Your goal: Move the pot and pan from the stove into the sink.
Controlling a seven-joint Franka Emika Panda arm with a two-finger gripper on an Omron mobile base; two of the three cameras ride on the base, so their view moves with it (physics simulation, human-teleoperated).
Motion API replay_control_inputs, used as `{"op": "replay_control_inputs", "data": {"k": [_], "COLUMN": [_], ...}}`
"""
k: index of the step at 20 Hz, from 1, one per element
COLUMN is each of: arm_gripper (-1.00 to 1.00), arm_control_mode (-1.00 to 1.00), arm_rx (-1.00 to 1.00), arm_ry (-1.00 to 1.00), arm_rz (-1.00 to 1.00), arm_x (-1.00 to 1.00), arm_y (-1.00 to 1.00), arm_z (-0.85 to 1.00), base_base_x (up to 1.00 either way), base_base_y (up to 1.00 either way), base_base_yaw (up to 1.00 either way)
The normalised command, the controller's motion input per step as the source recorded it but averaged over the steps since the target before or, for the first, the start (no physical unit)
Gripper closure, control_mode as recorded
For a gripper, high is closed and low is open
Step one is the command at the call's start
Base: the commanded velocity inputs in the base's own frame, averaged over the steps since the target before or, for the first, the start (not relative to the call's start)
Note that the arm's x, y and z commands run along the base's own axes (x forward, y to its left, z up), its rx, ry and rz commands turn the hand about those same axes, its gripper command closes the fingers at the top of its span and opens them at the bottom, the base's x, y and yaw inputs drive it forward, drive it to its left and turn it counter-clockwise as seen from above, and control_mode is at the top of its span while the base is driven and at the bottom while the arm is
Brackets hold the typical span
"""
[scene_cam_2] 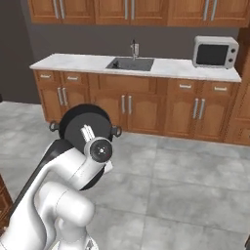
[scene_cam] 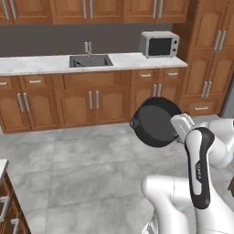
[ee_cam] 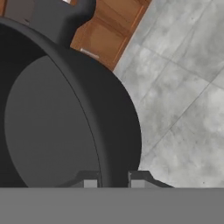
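Note:
The pot (scene_cam: 153, 125) is a dark grey round vessel with two small side handles. It hangs tilted on its side in mid-air over the kitchen floor. My gripper (scene_cam: 176, 131) is shut on its rim, with one fingertip inside the wall and one outside, as the hand view shows (ee_cam: 113, 181). The pot's (ee_cam: 52, 122) dark inside is empty. From the right base view the pot (scene_cam_2: 80, 122) sits just behind my wrist. The sink (scene_cam: 90, 61) lies across the room in the white counter, with its faucet (scene_cam: 87, 47) behind it; it is also seen as the sink (scene_cam_2: 131, 63). The pan's dark handle shows in the sink, and the stove is out of view.
A microwave (scene_cam: 159, 44) stands on the counter right of the sink. Wooden base cabinets (scene_cam: 91, 103) run below the counter, and tall cabinets (scene_cam: 210, 55) stand at the right. Grey tiled floor (scene_cam: 82, 169) lies between me and the counter. A cabinet corner (scene_cam: 7, 201) is at lower left.

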Motion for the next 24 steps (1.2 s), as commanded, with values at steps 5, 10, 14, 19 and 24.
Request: {"op": "replay_control_inputs", "data": {"k": [5,10,14,19,24], "arm_gripper": [1.0,1.0,1.0,1.0,1.0], "arm_control_mode": [1.0,1.0,1.0,1.0,1.0], "arm_rx": [0.0,0.0,0.0,0.0,0.0], "arm_ry": [0.0,0.0,0.0,0.0,0.0], "arm_rz": [0.0,0.0,0.0,0.0,0.0], "arm_x": [0.0,0.0,0.0,0.0,0.0], "arm_y": [0.0,0.0,0.0,0.0,0.0], "arm_z": [0.0,0.0,0.0,0.0,0.0], "base_base_x": [0.97,0.98,0.99,0.98,0.96], "base_base_y": [0.16,0.15,0.17,0.18,0.21], "base_base_yaw": [0.0,0.0,0.0,0.0,0.0]}}
